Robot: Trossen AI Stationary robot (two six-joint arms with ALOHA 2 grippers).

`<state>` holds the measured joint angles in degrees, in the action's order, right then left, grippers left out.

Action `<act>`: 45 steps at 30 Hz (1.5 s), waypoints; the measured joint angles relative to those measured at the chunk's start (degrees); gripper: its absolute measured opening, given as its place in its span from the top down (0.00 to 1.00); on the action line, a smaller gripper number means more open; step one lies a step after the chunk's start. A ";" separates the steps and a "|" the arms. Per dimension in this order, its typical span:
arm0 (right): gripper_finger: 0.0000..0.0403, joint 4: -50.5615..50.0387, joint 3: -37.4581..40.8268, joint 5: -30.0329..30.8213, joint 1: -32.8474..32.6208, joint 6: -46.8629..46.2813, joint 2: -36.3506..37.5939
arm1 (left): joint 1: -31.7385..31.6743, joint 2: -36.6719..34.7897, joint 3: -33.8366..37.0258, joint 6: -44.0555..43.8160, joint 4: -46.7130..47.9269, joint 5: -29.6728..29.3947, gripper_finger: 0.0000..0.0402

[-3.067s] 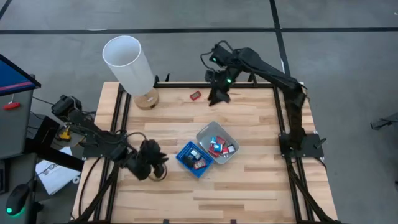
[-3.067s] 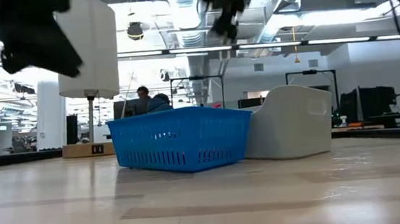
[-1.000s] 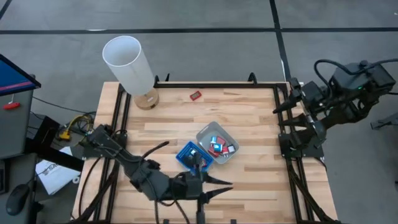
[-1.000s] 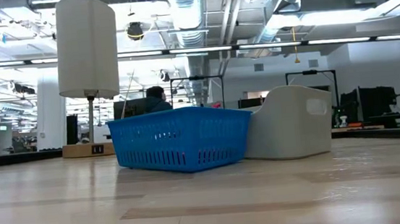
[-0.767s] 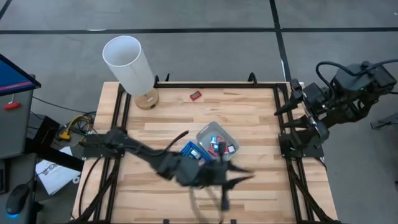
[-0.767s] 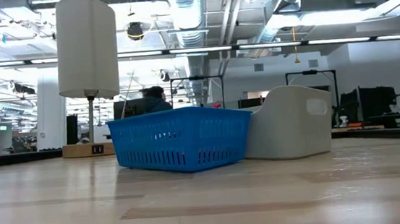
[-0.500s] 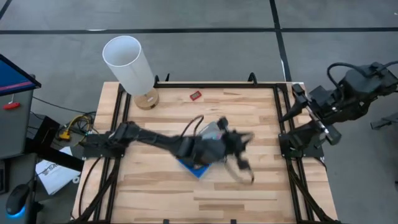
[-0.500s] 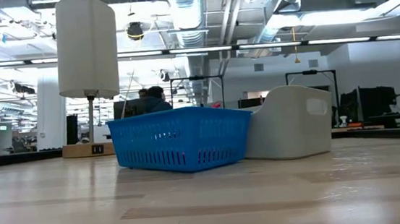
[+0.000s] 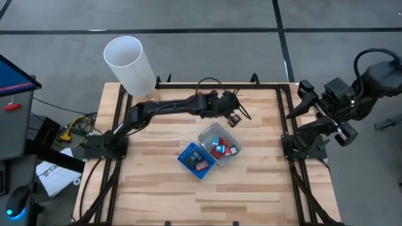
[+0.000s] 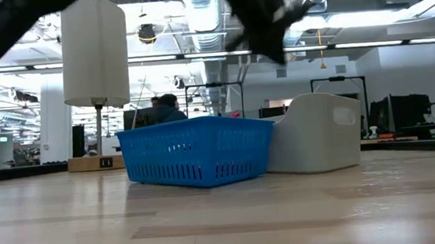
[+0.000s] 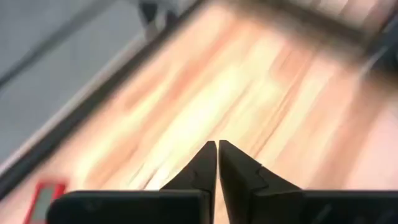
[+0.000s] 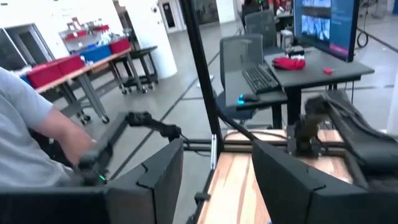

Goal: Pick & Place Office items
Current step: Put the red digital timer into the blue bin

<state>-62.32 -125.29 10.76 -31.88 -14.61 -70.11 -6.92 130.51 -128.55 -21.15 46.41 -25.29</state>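
My left gripper (image 9: 244, 116) is shut and holds nothing; it hovers over the far middle of the table, beyond the trays. In its wrist view the shut fingertips (image 11: 217, 148) point at bare wood, and one small red office item (image 11: 43, 200) lies on the table off to one side. In the high view my left arm hides that item. Several small red, blue and white items lie in the grey tray (image 9: 233, 139) and the blue tray (image 9: 186, 157). My right gripper (image 12: 214, 180) stands open and high, off the table's right edge (image 9: 300, 103).
A tall white cylinder (image 9: 129, 63) on a wooden base stands at the far left corner. The two trays sit side by side at mid-table (image 10: 197, 159). A black frame (image 9: 207, 86) runs round the table. A person's grey sleeve (image 12: 25, 124) shows beyond the near edge.
My left arm has swung fast from the table's near edge over the trays to the far middle, turning and tipping its gripper downward. My right gripper has turned, risen and drawn back from over the table to beyond its right edge. The trays have kept still.
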 joint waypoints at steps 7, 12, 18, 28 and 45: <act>0.54 2.93 0.00 1.84 0.09 0.00 0.00 | -4.99 3.81 0.04 12.33 12.81 2.58 0.99; 0.54 3.08 0.00 3.37 0.09 -0.70 -0.03 | -8.35 3.94 -0.04 18.45 11.90 7.69 0.91; 0.54 3.61 0.00 4.60 0.13 -1.95 -0.04 | -13.82 3.94 -0.02 19.10 12.00 8.34 0.63; 0.54 6.31 0.00 6.25 0.13 -1.95 -0.02 | -20.27 4.44 -0.04 16.14 12.73 17.86 0.43; 0.54 8.80 0.00 9.35 0.13 -1.92 -0.04 | -22.12 9.54 -0.04 22.02 20.70 17.62 0.43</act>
<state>-53.53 -125.29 20.11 -31.75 -16.53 -70.15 -29.04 140.05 -128.60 0.87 67.11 -7.67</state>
